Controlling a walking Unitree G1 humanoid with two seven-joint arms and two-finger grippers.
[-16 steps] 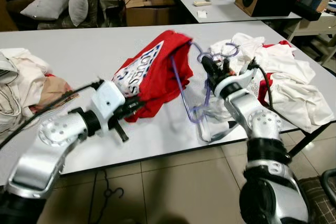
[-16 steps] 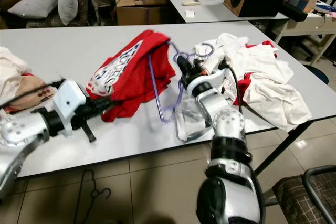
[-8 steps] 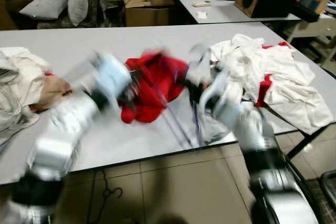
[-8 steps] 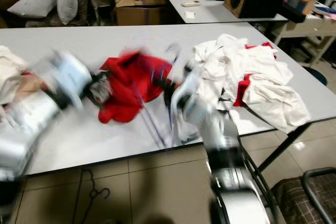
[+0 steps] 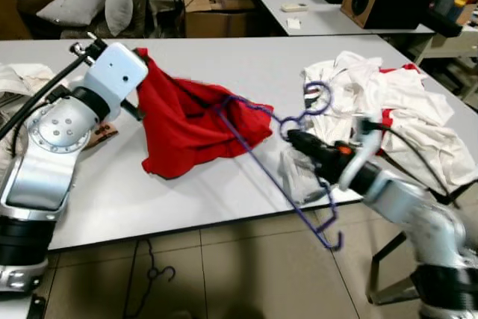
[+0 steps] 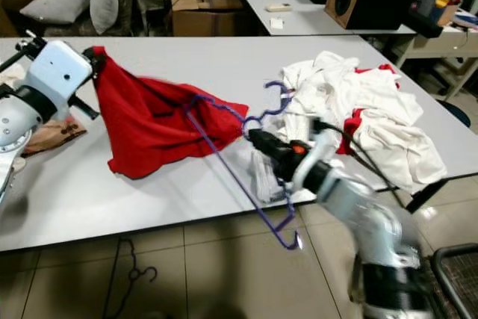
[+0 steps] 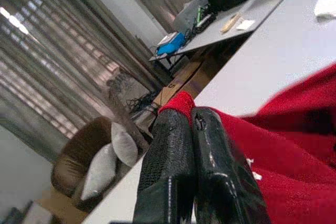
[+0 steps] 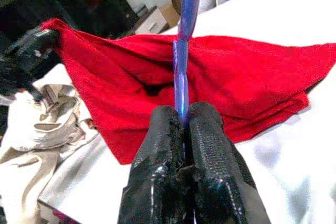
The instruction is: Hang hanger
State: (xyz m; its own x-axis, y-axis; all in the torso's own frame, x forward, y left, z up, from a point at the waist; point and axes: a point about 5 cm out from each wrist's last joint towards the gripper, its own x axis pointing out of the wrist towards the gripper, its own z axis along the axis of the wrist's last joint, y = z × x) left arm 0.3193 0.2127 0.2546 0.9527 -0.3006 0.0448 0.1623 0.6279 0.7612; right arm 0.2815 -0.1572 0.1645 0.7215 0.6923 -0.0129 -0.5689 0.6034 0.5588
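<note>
Left gripper pinches the shirt mid-table; right gripper clamps the hanger, overhanging the table's near edge. Half-threaded, the hanger could slip out of the shirt.

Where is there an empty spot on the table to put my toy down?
Bare table lies behind the red shirt, and along the near edge below it. The right end is crowded by the white clothes; more clothes crowd the left end.

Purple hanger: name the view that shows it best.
The left eye view: the whole purple hanger shows, running from the red shirt past the table edge. The right eye view shows much the same. The right wrist view shows one bar pinched in the right gripper.
</note>
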